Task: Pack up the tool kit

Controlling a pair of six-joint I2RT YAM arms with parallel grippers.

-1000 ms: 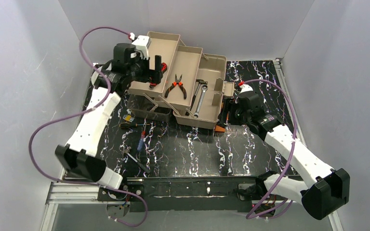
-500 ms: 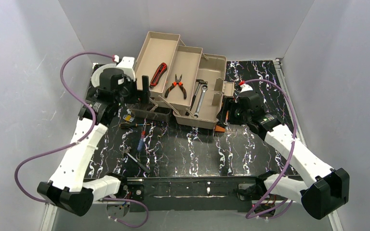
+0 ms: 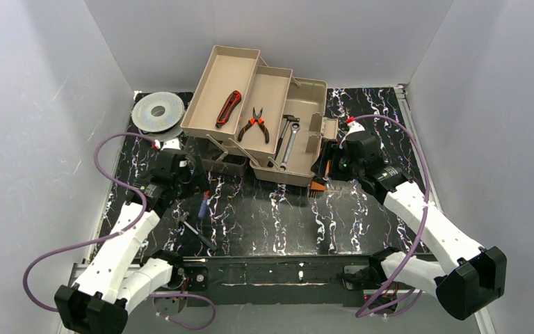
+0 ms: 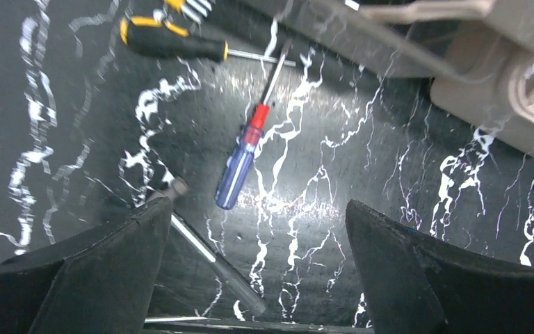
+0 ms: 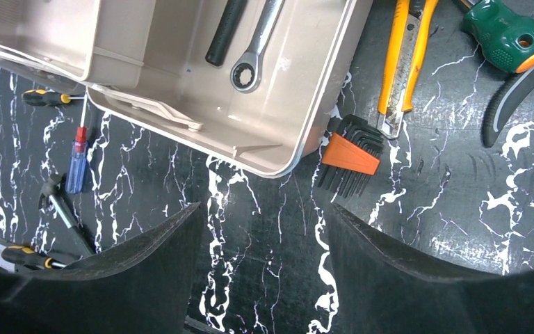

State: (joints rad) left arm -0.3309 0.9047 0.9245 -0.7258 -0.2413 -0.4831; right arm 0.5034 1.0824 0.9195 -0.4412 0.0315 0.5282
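Observation:
The tan toolbox [image 3: 311, 97] stands open at the back, its trays fanned out to the left. A red-and-black tool [image 3: 228, 109] lies in the top tray and orange pliers [image 3: 254, 124] in the second. A wrench [image 5: 257, 49] rests in the base. My left gripper [image 3: 196, 172] hovers open and empty over the mat, left of the box. Just ahead of it lies a blue-and-red screwdriver [image 4: 240, 167], with a yellow-black screwdriver [image 4: 170, 45] beyond and a small hammer [image 4: 208, 254] by its left finger. My right gripper [image 5: 265, 209] is open and empty near the box's right front corner [image 5: 271, 132].
An orange hex-key set [image 5: 348, 156], a yellow utility knife [image 5: 403, 62] and a green-handled tool [image 5: 507, 35] lie right of the box. A round grey spool [image 3: 158, 111] sits at the back left. Grey walls close in the mat on three sides.
My left arm drew back from over the top tray and came down toward the mat, leaving the red-and-black tool in the tray and uncovering the spool. The right arm stayed put.

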